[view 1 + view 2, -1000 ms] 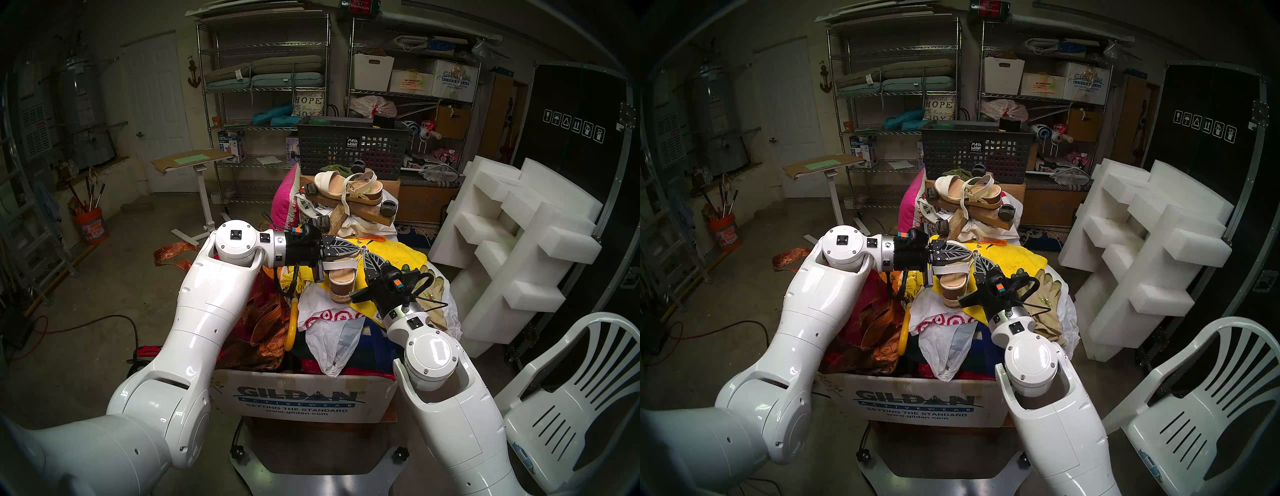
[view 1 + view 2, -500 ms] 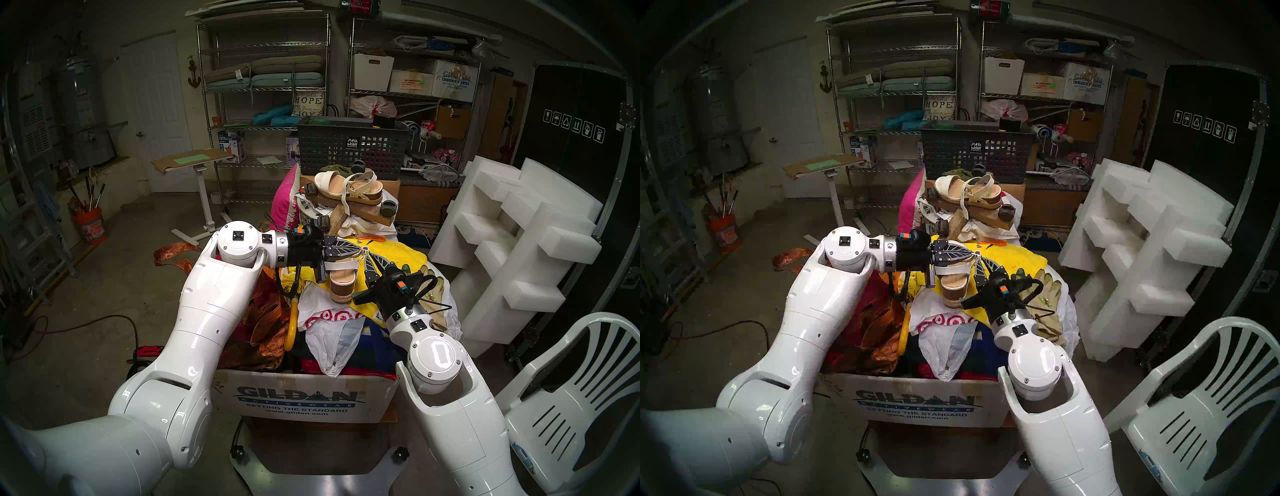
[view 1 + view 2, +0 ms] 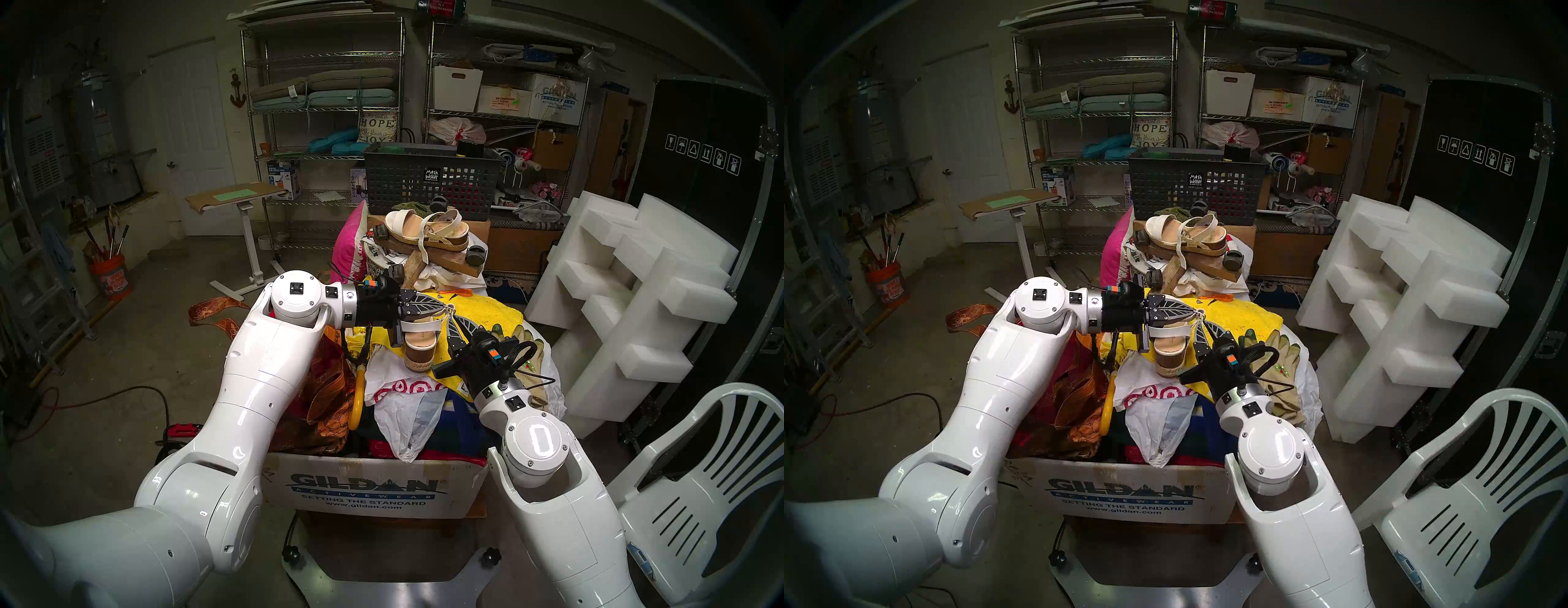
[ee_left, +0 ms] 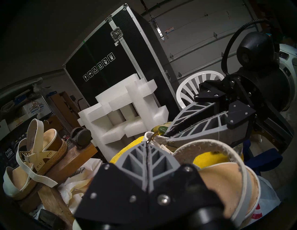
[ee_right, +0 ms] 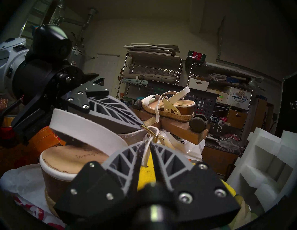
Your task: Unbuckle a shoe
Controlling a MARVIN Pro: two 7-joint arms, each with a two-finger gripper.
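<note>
Front of the shoe behind the left hand — buckle partly masked by fingertips

The white cardboard box at six o'clock reads "GILDAN ACTIVEWEAR, SETTING THE STANDARD, www.gildan.com". At twelve o'clock, the dark plastic mesh basket is labelled "Mesh basket"; the cushion at eleven shows "HOPE".

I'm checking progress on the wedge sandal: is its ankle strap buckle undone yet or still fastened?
Cannot tell. The left pincer is shut at the gold buckle; the strap end lies between the right pincer's fingers. The prong is hidden.
</note>
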